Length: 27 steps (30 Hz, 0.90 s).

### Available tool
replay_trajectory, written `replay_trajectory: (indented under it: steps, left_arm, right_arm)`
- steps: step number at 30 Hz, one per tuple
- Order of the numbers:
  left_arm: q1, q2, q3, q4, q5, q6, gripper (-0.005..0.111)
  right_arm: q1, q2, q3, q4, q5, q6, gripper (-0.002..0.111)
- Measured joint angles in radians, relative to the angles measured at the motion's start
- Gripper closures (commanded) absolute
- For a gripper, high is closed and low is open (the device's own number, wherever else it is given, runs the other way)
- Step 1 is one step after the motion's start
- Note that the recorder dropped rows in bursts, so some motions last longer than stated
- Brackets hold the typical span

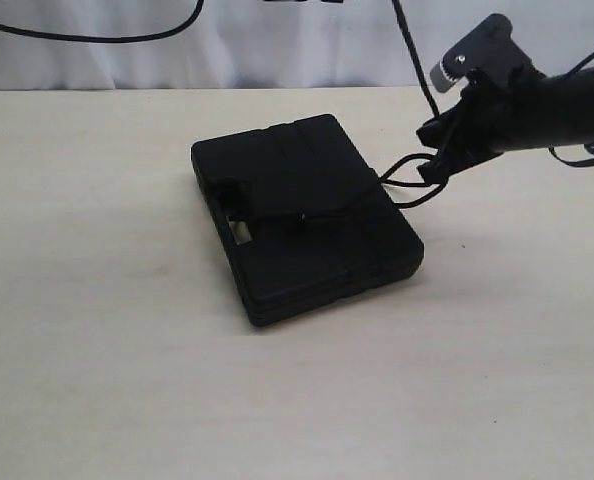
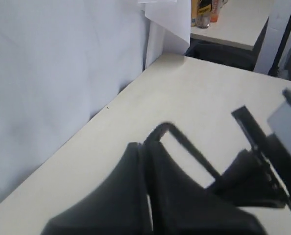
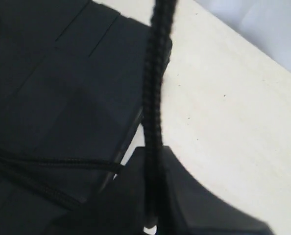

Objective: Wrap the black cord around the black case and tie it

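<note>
**A:** Where is the flat, rectangular, matte black case [image 1: 307, 200]?

**B:** It lies flat about mid-way across the pale beige table [image 1: 97, 350], a little nearer the far edge than the near one.

**A:** And the thin, braided black cord [image 3: 155, 88]?

**B:** Strands cross the lid, and loops hang off the case's side towards the table's right edge. From there one length runs taut into the right gripper [image 1: 439, 165].

**A:** Is that gripper closed?

**B:** Yes, its fingers are pinched on the cord (the right wrist view shows the braid vanishing between them), just beside the case and above the table.

**A:** The left gripper [image 2: 145, 156]?

**B:** It is high over the far side of the case, almost wholly out of the exterior view. I cannot tell whether it is parted or holding anything.
</note>
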Motion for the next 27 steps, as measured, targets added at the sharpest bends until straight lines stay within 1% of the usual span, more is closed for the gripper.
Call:
replay_trajectory:
  steps: [1,2,3,4,5,6,9,11,12,13,15,16,18,20,22,24,27]
  left_arm:
    - [0.0,0.0,0.0,0.044,-0.003,-0.012,0.107]
    - [0.0,0.0,0.0,0.07,-0.006,-0.022,0.104]
    - [0.0,0.0,0.0,0.129,-0.007,-0.049,0.101]
    - [0.002,0.0,0.0,0.166,-0.007,-0.069,0.091]
    - [0.006,-0.002,0.0,0.254,-0.003,-0.127,0.086]
    - [0.011,-0.004,0.0,0.302,0.0,-0.171,0.078]
    - [0.027,-0.021,0.0,0.532,0.019,-0.327,0.06]
    - [0.038,-0.037,0.0,0.714,0.048,-0.471,0.052]
    - [0.041,-0.045,0.0,0.789,0.065,-0.538,0.05]
    - [0.045,-0.051,0.0,0.899,0.09,-0.647,0.048]
    - [0.049,-0.052,0.0,1.035,0.159,-0.797,0.047]
    - [0.053,-0.052,0.0,1.125,0.22,-0.867,0.047]
    - [0.057,-0.047,0.0,1.239,0.313,-0.983,0.047]
    - [0.061,-0.032,0.0,1.317,0.426,-1.091,0.047]
    - [0.067,-0.008,0.0,1.346,0.515,-1.177,0.047]
    - [0.068,0.021,0.002,1.341,0.572,-1.236,0.047]
    - [0.068,0.057,0.034,1.256,0.578,-1.277,0.047]
  right_arm:
    - [0.0,-0.003,-0.028,0.0,-0.008,0.041,0.104]
    - [0.0,-0.003,-0.042,0.0,-0.01,0.06,0.104]
    - [0.0,-0.003,-0.069,0.0,-0.021,0.088,0.104]
    - [0.0,-0.003,-0.084,0.0,-0.031,0.107,0.104]
    - [0.0,-0.003,-0.111,0.0,-0.055,0.142,0.104]
    - [0.0,-0.003,-0.124,0.0,-0.07,0.16,0.104]
    - [0.0,-0.003,-0.148,0.0,-0.117,0.194,0.104]
    - [0.0,-0.003,-0.162,0.0,-0.147,0.222,0.104]
    - [0.0,-0.003,-0.166,0.0,-0.158,0.238,0.104]
    - [0.0,-0.003,-0.171,0.0,-0.169,0.26,0.104]
    - [0.0,-0.003,-0.177,0.0,-0.184,0.298,0.104]
    - [0.0,-0.003,-0.181,0.0,-0.188,0.307,0.104]
    - [0.0,-0.001,-0.185,0.0,-0.196,0.322,0.104]
    - [0.0,0.003,-0.188,0.002,-0.202,0.334,0.104]
    - [0.0,0.009,-0.188,0.001,-0.205,0.343,0.104]
    - [0.0,0.014,-0.189,0.001,-0.205,0.348,0.104]
    - [0.0,0.017,-0.19,0.001,-0.175,0.348,0.104]
